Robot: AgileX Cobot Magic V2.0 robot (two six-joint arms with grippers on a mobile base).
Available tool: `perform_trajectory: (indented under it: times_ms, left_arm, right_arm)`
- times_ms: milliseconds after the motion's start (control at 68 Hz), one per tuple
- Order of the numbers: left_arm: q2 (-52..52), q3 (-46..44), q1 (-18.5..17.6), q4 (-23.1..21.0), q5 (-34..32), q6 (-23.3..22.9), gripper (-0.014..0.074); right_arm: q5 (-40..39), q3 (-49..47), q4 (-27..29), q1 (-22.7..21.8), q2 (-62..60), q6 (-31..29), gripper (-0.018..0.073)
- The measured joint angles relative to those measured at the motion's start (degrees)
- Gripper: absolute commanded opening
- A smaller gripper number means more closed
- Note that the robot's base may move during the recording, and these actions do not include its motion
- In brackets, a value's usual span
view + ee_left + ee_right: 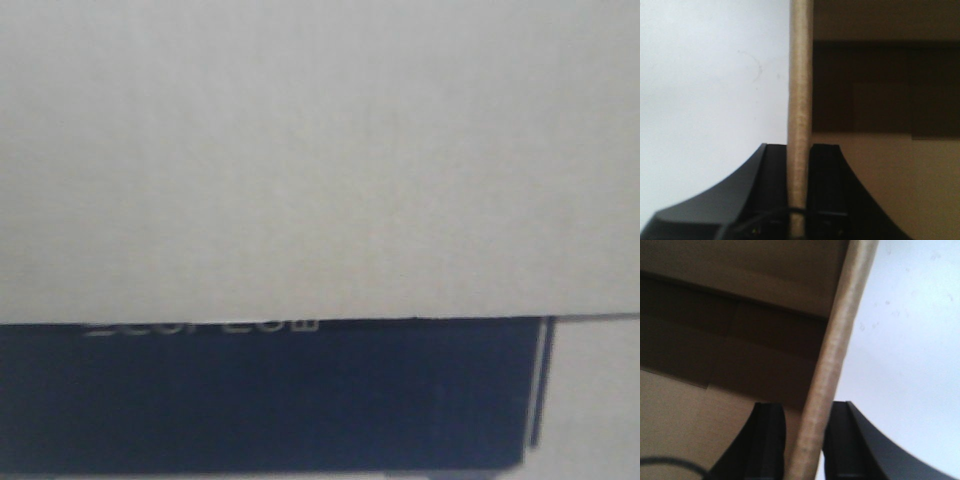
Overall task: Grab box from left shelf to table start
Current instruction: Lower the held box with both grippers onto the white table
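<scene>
The box [300, 150] fills the front view: a pale cardboard flap above a dark navy-blue printed panel [260, 400] with pale lettering. In the left wrist view my left gripper [800, 150] is shut on the upright edge of a box wall [800, 75], one dark finger on each side. The box's brown inside [880, 175] lies to the right of that wall. In the right wrist view my right gripper [807, 407] straddles the tilted edge of another box wall [840, 330] and is shut on it. The box's brown inside [685, 405] lies to its left. The left shelf is out of view.
A plain white surface [705, 100] lies outside the box wall in the left wrist view, and the same white surface [905, 350] shows in the right wrist view. A dark cable [670, 462] loops at the lower left of the right wrist view.
</scene>
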Motion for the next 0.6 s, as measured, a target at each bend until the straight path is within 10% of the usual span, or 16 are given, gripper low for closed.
perform_trajectory:
  times_ms: [279,529,603]
  left_arm:
    - [4.08,-0.5,0.0,0.58,-1.1,-0.11,0.0304]
    - [4.73,-0.5,-0.09,-1.05,-0.89,-0.01,0.0509]
    - [4.73,-0.5,-0.09,-1.14,-0.5,-0.01,0.0509]
  right_arm:
    - [-1.83,-0.1,-0.42,-0.11,1.22,-0.31,0.012]
    - [-1.36,-0.22,2.71,0.08,1.22,-0.46,0.0629]
    - [-1.36,-0.22,3.45,0.22,1.22,-0.57,0.0632]
